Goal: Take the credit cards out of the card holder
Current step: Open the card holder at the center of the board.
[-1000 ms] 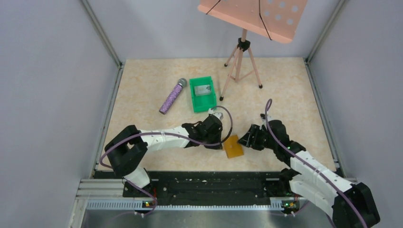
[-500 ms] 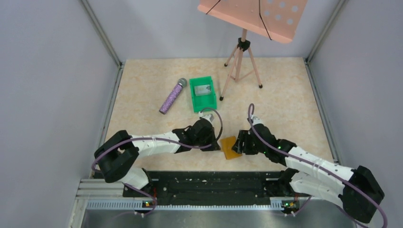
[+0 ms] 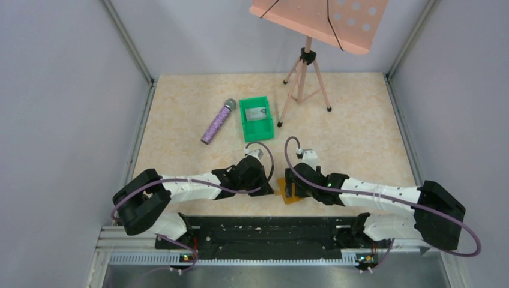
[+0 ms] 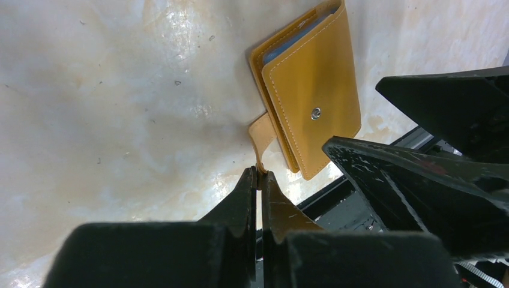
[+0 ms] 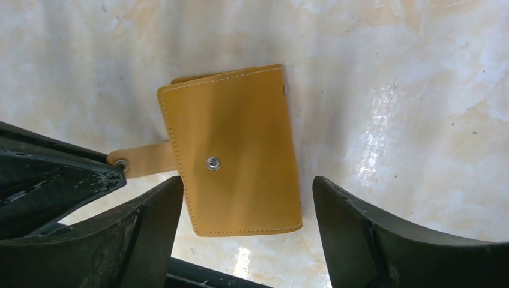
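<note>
The card holder (image 3: 287, 192) lies flat on the table (image 3: 360, 132), close to its near edge and between the two grippers. It is folded shut with the tan cover up. Its long axis runs about from near to far, a little tilted, and its clasp tab (image 4: 262, 133) points left. The tab is off the snap stud (image 5: 212, 162), and a blue edge of the inner pockets (image 4: 289, 45) shows at one short end.

The left gripper (image 4: 259, 174) is pinched tight on the tip of the tab. The right gripper (image 5: 246, 180) is spread wide over the holder, one finger on each long side, and I cannot tell if they touch it.

Compared with one second ago, the right arm has swung in from the right and is now low and stretched along the near edge. The left gripper has come nearer and a little left. The holder has moved slightly left and nearer with it.

Far from them, a silvery card (image 3: 257, 113) lies in the green bin (image 3: 247, 129).
</note>
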